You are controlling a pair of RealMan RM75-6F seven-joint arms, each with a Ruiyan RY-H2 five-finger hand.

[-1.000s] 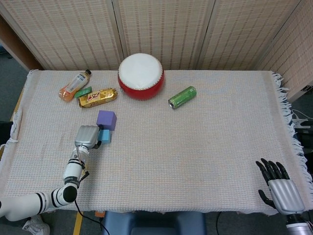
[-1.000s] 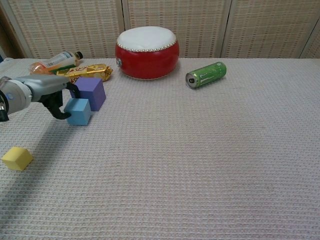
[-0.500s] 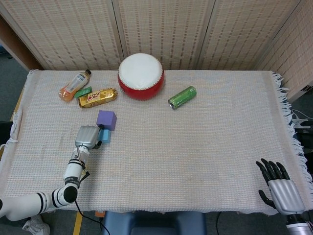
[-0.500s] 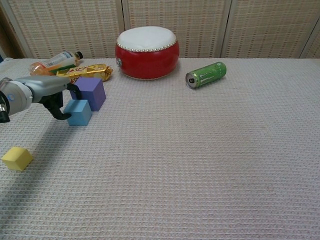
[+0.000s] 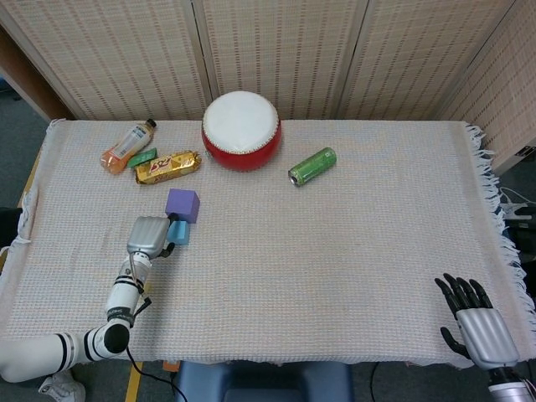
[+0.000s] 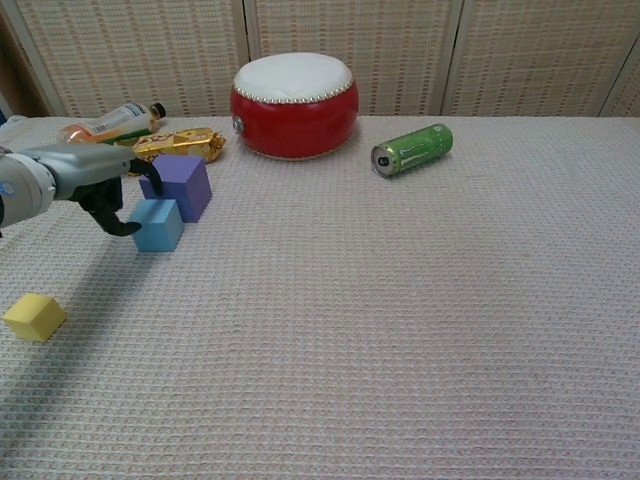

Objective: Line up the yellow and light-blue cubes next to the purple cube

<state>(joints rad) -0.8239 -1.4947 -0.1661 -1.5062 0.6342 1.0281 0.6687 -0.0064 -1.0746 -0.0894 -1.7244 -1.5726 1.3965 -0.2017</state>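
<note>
The purple cube [image 5: 182, 204] [image 6: 180, 184] stands left of the table's middle. Against its near-left side sits the light-blue cube [image 5: 178, 232] [image 6: 157, 224]. My left hand [image 5: 148, 235] [image 6: 90, 182] hovers just left of the light-blue cube with its fingers [image 6: 117, 220] curved down beside it, gripping nothing. Only the chest view fully shows the yellow cube [image 6: 33, 316], alone near the front left edge. My right hand [image 5: 477, 322] hovers at the front right corner, fingers spread and empty.
Along the back stand a red drum [image 5: 241, 130], a lying green can [image 5: 312, 166], a gold snack bar [image 5: 167, 166] and an orange bottle [image 5: 127, 145]. The woven cloth [image 5: 335, 251] covers the table.
My left hand has barely moved and is still beside the light-blue cube. The cubes have not moved.
</note>
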